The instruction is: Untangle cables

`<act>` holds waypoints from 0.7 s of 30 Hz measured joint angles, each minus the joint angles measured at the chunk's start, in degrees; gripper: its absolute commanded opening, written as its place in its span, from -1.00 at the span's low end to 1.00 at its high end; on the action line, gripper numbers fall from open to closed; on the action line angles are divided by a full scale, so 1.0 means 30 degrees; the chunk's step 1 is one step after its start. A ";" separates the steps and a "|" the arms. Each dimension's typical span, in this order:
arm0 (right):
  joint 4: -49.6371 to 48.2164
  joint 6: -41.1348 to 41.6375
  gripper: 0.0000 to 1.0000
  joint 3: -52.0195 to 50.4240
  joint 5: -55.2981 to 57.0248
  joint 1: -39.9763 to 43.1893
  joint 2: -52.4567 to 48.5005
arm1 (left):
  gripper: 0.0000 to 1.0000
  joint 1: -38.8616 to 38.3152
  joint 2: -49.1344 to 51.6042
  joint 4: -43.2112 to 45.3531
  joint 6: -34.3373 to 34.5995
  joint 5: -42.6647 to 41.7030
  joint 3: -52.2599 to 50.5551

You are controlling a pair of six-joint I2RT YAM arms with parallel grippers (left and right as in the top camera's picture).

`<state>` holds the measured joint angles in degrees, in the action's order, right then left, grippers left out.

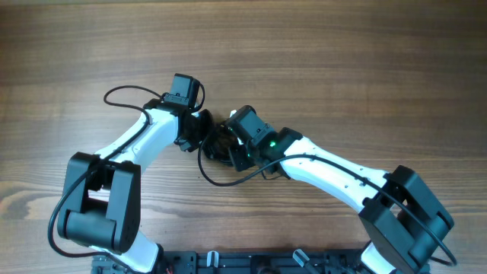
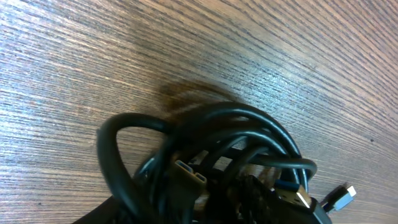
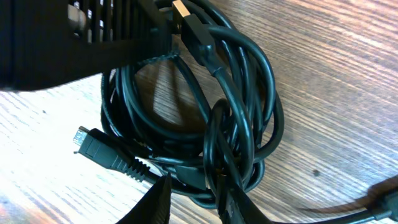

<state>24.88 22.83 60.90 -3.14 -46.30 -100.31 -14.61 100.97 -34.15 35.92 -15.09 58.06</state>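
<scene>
The left tool (image 1: 190,128) sits against the left edge of the cables (image 1: 215,146). It is part open, not clenched. The cables form a tight black bundle at mid-bench (image 1: 342,61), wedged between both tools. The right tool (image 1: 237,144) closes in from the right with its fingers (image 3: 158,200) astride a few strands, though a true pinch cannot be confirmed. Both arms are equally near, so a sideways pull apart seems likely.
</scene>
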 measured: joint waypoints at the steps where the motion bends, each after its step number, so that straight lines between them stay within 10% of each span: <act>1: 0.0000 -0.0211 -0.45 0.0000 0.0080 0.0000 0.0000 | 0.01 0.0000 0.0015 -0.0007 0.0000 0.0000 0.0000; 21: 0.0066 -0.2732 -0.41 0.0000 0.3082 0.0036 -0.0146 | 0.15 0.0000 0.0138 -0.0022 0.0087 -0.0459 0.0000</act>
<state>25.08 14.63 60.90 6.11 -46.19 -100.75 -14.61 101.38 -34.22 36.18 -16.47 58.06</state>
